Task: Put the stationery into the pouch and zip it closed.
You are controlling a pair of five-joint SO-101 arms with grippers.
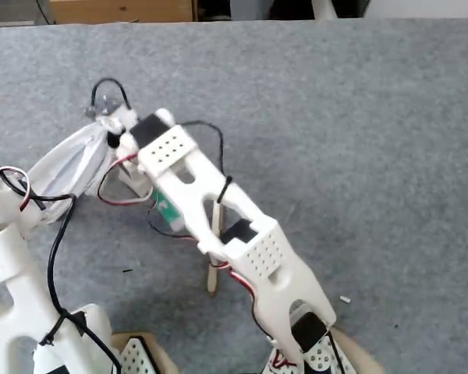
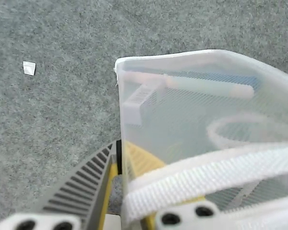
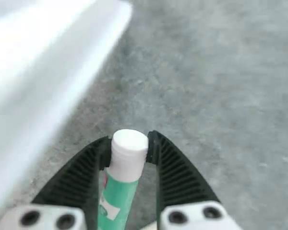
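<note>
Looks partway done: pinches the pouch (image 2: pixel 192 120) by its edge in the left gripper (image 2: pixel 117 160), a pen (image 2: pixel 209 87) and other pieces already inside. Clamps a green glue stick (image 3: pixel 127 160) in the right gripper (image 3: pixel 128 143) just beside the pouch; remains to insert it and the beige pen still on the table, then zip.

The counter (image 1: pixel 359 117) is covered in grey felt-like cloth, matt and slightly rough; the pouch (image 2: pixel 192 120) is translucent frosted plastic with a fine ribbed texture, edged by a white woven strap (image 2: pixel 206 177); the right claw (image 3: pixel 128 141) is matt black plastic, ribbed on its inner faces; the glue stick (image 3: pixel 116 191) is smooth plastic with a faint gloss; the arm shells (image 1: pixel 257 257) are matt white plastic.
</note>
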